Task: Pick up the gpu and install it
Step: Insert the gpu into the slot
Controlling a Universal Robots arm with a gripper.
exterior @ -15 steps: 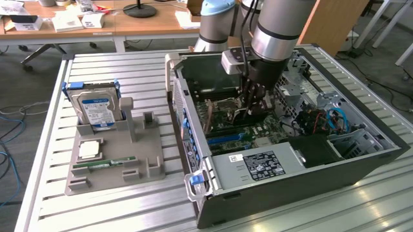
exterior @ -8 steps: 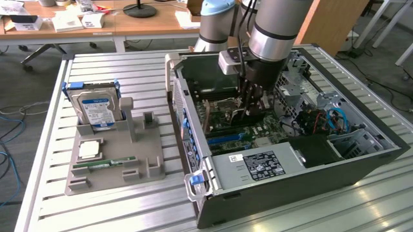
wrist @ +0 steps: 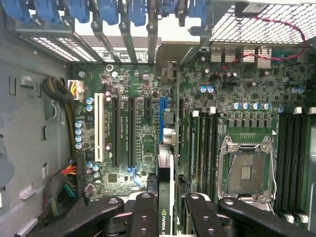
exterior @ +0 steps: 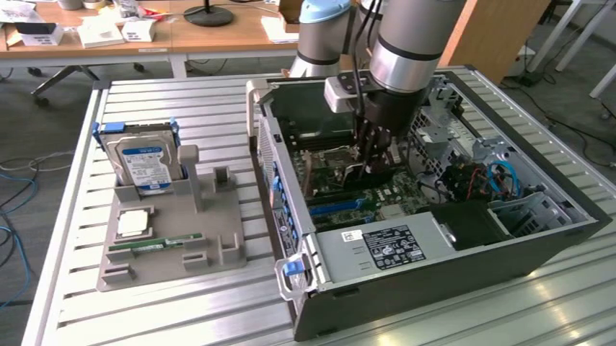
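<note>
Status: pick is done, install isn't.

- The tool (wrist: 165, 207) is clenched on the gpu (wrist: 166, 163). In the wrist view the card sits edge-on between the inner fingers (wrist: 145, 212), with a green logo showing on the edge near the grip.
- In the exterior view the tool (exterior: 374, 162) is down inside the open PC case (exterior: 539, 245), over the motherboard (wrist: 143, 133). It's at roughly 12 o'clock from the power supply (exterior: 385, 249).
- The card hangs straight out of the fingers, towards 6 o'clock of the tool in the exterior view, pointing at the board.
- From the wrist view, the card's edge lines up with the blue slot (wrist: 163, 111), which sits between the black expansion slots and the RAM banks. I read that as the target slot.
- I can't tell whether the connector edge is touching the slot. The card itself hides the contact line.
- Left to do, as I judge it: seat the card fully, then let go. The grip is on, so nothing is handed off.
- The grey fixture (exterior: 164, 252) on the desk (exterior: 192, 317) sits at 9 o'clock from the case. It holds the hard drive (exterior: 144, 162) and the RAM stick (exterior: 154, 246), both well away from the tool.
</note>
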